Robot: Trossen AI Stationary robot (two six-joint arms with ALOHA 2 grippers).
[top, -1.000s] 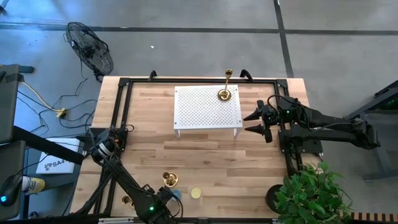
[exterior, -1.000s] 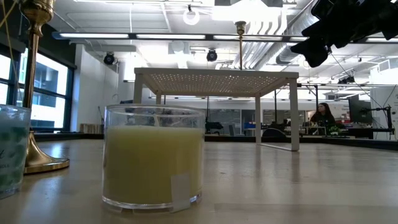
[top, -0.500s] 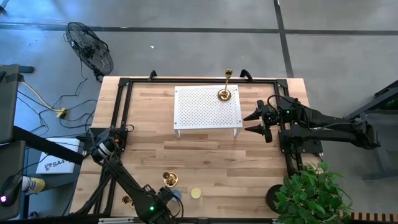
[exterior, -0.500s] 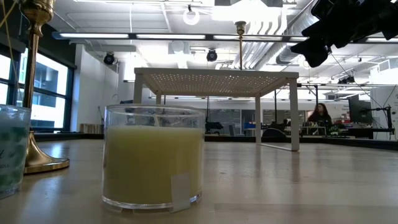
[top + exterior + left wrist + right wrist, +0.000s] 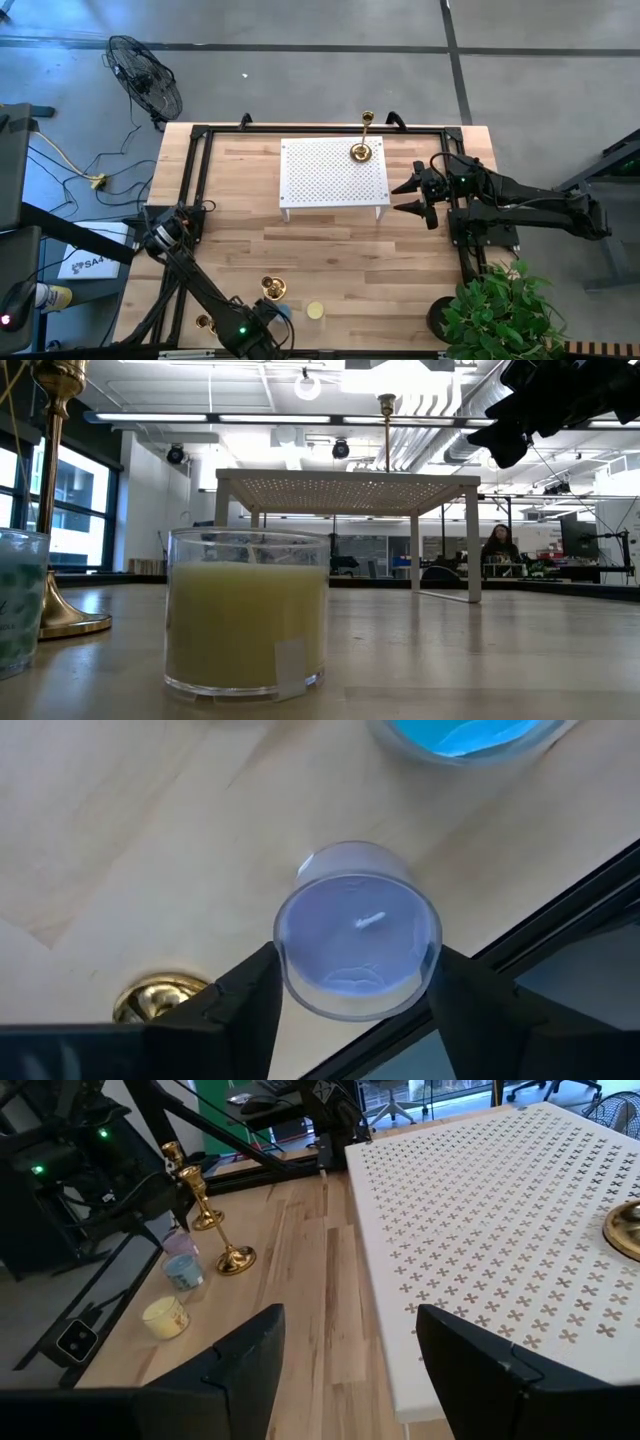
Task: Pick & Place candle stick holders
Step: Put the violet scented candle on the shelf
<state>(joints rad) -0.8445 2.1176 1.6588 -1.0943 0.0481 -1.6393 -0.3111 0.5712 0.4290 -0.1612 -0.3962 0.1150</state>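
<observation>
Looking straight down from high above on the whole pale wooden table [image 5: 330,250] — both arms in frame. Sitting at tabletop height, facing level across it, pressed close to a clear glass jar of yellow wax [image 5: 246,615]. Peering down from the left wrist, very near a lilac glass candle [image 5: 357,931]. Facing across the white perforated metal stand [image 5: 500,1230] from the right wrist — shared with the overhead and low views.

Three gold candle stick holders [image 5: 364,140] [image 5: 270,288] [image 5: 203,323]; three glass candles [image 5: 316,311] [image 5: 358,944] [image 5: 183,1272]; one white perforated stand [image 5: 330,175].
</observation>
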